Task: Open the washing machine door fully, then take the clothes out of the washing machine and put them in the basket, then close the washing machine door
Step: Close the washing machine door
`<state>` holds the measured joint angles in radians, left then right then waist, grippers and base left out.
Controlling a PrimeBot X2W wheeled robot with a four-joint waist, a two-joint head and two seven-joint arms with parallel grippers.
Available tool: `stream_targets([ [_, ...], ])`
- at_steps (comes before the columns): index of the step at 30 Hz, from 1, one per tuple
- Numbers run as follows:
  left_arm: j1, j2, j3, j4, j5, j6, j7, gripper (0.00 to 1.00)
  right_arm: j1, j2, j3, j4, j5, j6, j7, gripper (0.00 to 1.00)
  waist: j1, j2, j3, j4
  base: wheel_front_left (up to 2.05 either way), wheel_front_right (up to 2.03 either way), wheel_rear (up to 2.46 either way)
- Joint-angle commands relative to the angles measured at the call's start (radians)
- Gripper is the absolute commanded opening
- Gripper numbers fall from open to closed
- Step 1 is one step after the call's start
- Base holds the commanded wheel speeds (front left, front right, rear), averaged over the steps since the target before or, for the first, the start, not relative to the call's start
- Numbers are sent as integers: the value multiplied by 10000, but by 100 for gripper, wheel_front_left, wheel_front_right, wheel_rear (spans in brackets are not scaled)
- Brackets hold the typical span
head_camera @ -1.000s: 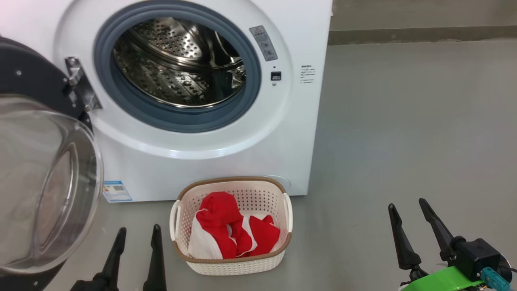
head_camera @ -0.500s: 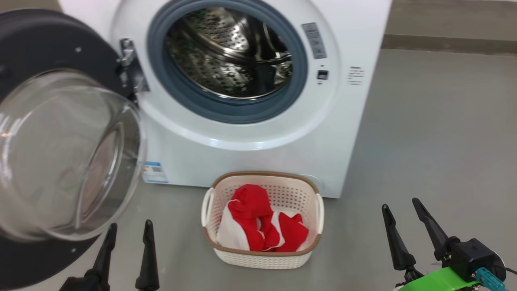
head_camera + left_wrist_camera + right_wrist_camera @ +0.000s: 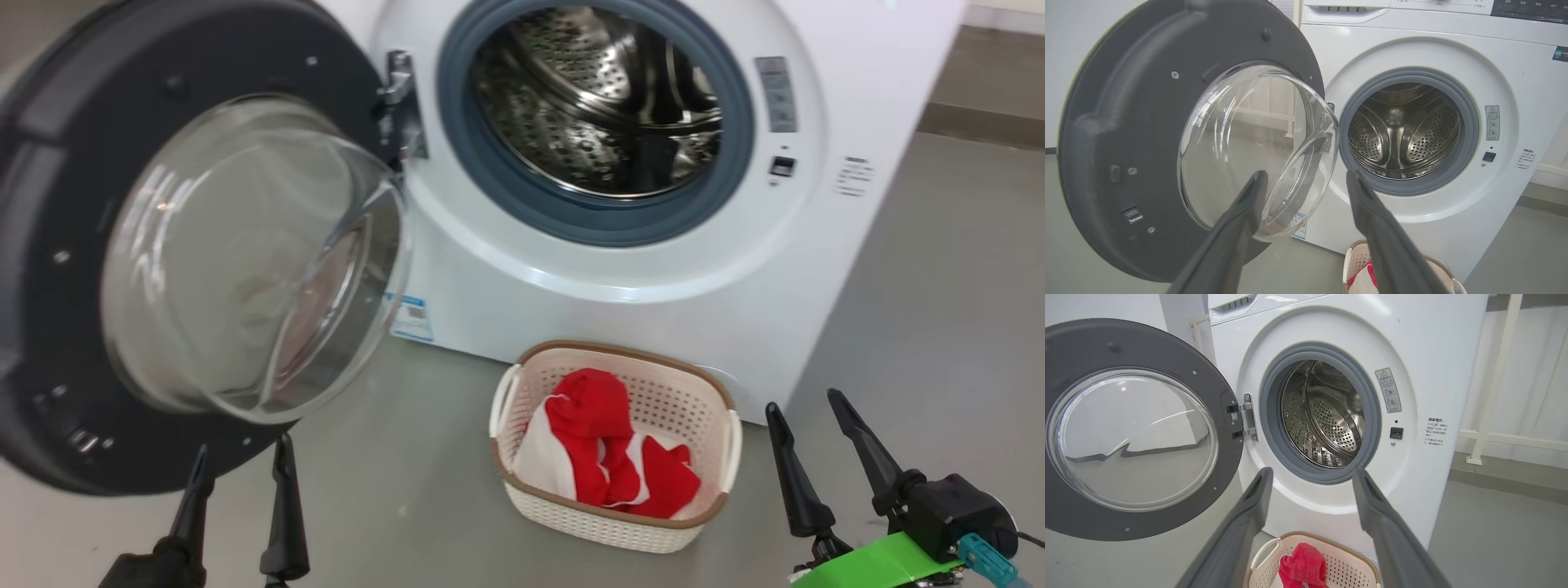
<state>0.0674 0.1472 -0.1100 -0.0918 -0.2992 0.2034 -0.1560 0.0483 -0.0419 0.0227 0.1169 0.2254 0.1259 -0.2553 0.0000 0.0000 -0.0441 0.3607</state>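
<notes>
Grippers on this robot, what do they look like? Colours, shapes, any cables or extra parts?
Both the left gripper and the right gripper have two long, dark, matte fingers that taper to narrow tips. Behind the right gripper sit a black boxy housing, a bright green bracket and a small teal connector, with a thin dark cable trailing off it.

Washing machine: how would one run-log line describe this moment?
washing machine door open | drum looks empty | red clothes in basket | left gripper open | right gripper open | remaining: close door
</notes>
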Motion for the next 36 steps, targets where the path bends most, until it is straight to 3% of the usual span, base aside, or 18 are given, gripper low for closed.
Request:
stream_targets([
  [1, -210, 175, 385, -349, 133, 93, 36, 100, -497, -83, 302, -316, -131, 48, -65, 100, 0, 0, 0, 563, 0, 0, 0],
  [10, -195, 260, 417, -592, 217, 269, 142, 100, -666, -83, 488, -373, -96, 48, -65, 100, 0, 0, 29, 1386, 0, 0, 0],
  [24, 213, 140, 751, -846, 57, 635, -254, 100, -1171, -83, 991, 5, -171, 48, -65, 100, 0, 0, 293, 1574, 0, 0, 0],
  [25, 222, 137, 756, -849, 56, 648, -273, 90, -1185, -83, 996, 19, -177, 48, -65, 100, 0, 0, 297, 1577, 0, 0, 0],
  [26, 227, 141, 765, -860, 72, 666, -305, 39, -1194, -83, 1000, 33, -183, 48, -65, 100, 0, 0, 299, 1578, 0, 0, 0],
  [27, 229, 155, 766, -867, 93, 678, -327, 11, -1201, -83, 1003, 47, -188, 48, -65, 100, 0, 0, 300, 1579, 0, 0, 0],
  [28, 210, 193, 775, -890, 155, 695, -376, 0, -1203, -83, 1004, 65, -190, 48, -65, 100, 0, 0, 300, 1579, 0, 0, 0],
  [36, -513, 522, 1354, -1280, 661, 928, -949, 0, -1103, -83, 970, 172, -144, 48, -65, 100, 0, 0, 204, 1513, 0, 0, 0],
])
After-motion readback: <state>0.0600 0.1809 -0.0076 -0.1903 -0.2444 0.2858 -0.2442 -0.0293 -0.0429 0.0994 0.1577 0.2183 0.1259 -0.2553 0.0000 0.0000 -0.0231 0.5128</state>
